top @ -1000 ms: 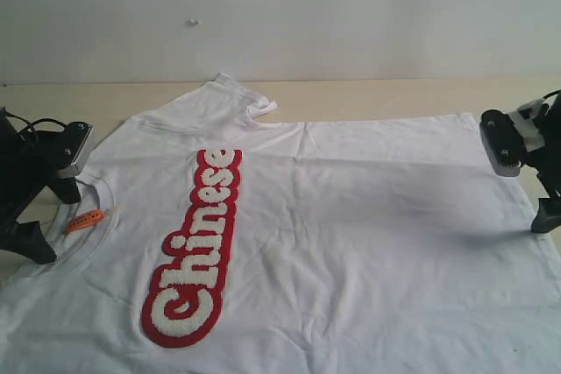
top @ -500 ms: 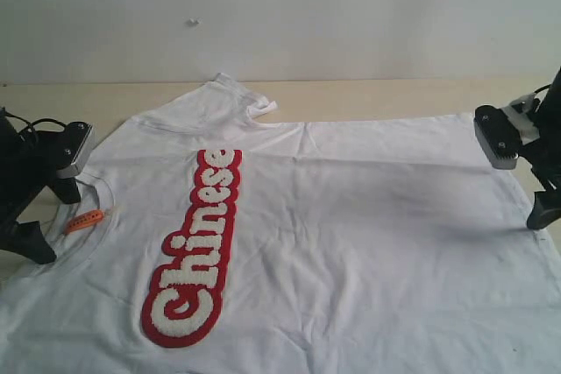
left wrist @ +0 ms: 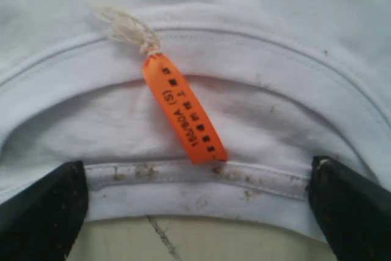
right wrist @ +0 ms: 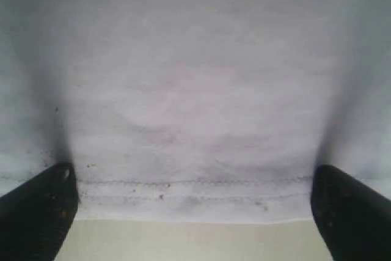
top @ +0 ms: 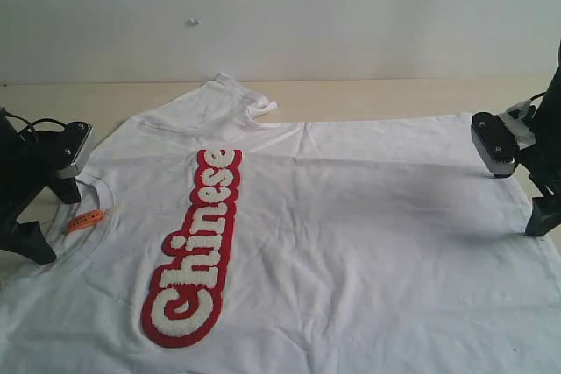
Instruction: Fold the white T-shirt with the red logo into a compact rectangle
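The white T-shirt (top: 368,216) lies flat, front up, with its neck to the left and its hem to the right. The red logo (top: 193,247) with white letters runs across the chest. My left gripper (top: 46,216) stands open at the collar. In the left wrist view its fingers (left wrist: 43,212) straddle the ribbed neck edge (left wrist: 195,181), just below the orange tag (left wrist: 183,111). My right gripper (top: 543,203) is open at the hem. In the right wrist view the stitched hem (right wrist: 195,191) lies between its spread fingers (right wrist: 354,212). Neither gripper holds anything.
The beige table (top: 394,94) shows behind the shirt and under both grippers (left wrist: 201,242) (right wrist: 195,242). One sleeve (top: 237,98) lies bunched at the back. A plain white wall (top: 351,6) rises behind the table.
My right arm has shifted a little left toward the hem. The left arm and the shirt have not moved.
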